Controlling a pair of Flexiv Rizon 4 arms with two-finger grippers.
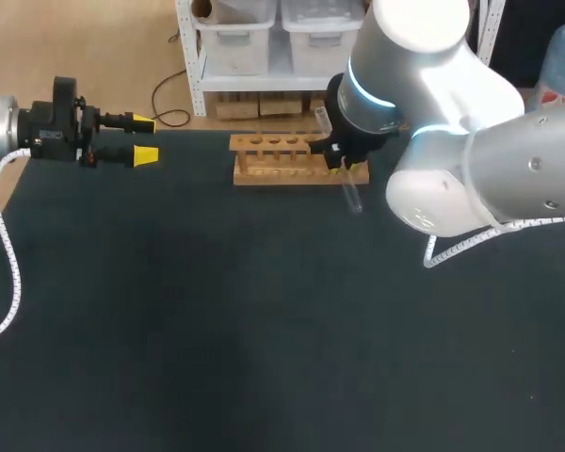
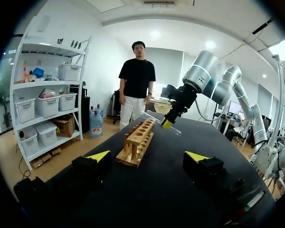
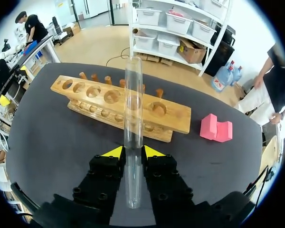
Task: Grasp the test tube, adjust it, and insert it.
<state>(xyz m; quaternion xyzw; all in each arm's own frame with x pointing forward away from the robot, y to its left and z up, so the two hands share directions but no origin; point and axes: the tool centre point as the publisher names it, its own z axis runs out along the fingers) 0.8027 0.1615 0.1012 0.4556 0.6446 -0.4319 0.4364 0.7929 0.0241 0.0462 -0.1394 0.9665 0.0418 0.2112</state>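
Inspection of the left arm (image 1: 0,127): it enters from the left edge with the wrist level. The left gripper (image 1: 143,138) points toward the right side, fingers parted. The right arm (image 1: 508,160) enters from the right, elbow bent, wrist angled downward. On the right gripper (image 3: 133,152), both yellow-tipped fingers clamp the test tube (image 3: 133,104) from two sides.

Showing rounded silver-grey shells on the right arm (image 1: 471,122), glowing with pale blue rings at two joints. Trailing a white coiled cable (image 1: 5,254) beside each arm. Carrying black blocky fingers tipped in bright yellow wedges on the left tool (image 1: 144,138) and right tool (image 3: 133,152), bearing round screw holes on the latter.
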